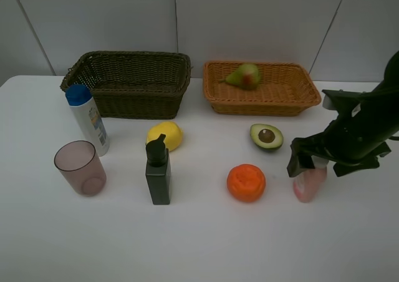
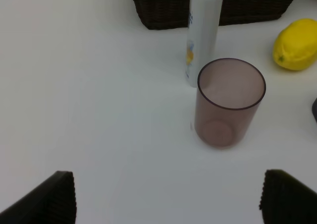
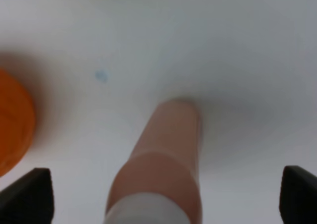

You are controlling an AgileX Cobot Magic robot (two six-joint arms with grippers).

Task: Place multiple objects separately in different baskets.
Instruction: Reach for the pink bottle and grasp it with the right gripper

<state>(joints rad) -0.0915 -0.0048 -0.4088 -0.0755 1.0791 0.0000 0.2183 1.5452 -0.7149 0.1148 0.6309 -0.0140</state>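
My right gripper (image 1: pixel 321 162) is open and straddles the top of the upright pink bottle (image 1: pixel 310 182). In the right wrist view the bottle (image 3: pixel 166 149) stands between the spread fingertips (image 3: pixel 27 194), untouched. The green-red pear (image 1: pixel 244 76) lies in the light orange-tan basket (image 1: pixel 293 104). The dark basket (image 1: pixel 128 98) holds nothing I can see. On the table are the avocado half (image 1: pixel 267 136), orange (image 1: pixel 246 182), lemon (image 1: pixel 164 135), dark green pump bottle (image 1: pixel 158 173), white blue-capped bottle (image 1: pixel 87 116) and pinkish cup (image 1: pixel 80 168). My left gripper (image 2: pixel 171 199) is open, short of the cup (image 2: pixel 229 102).
Both baskets stand side by side at the back of the white table (image 1: pixel 199 244). In the left wrist view the white bottle (image 2: pixel 204 40) stands just behind the cup, with the lemon (image 2: pixel 296 50) and the dark basket (image 2: pixel 163 8) beyond. The orange (image 3: pixel 12 125) is close beside the pink bottle.
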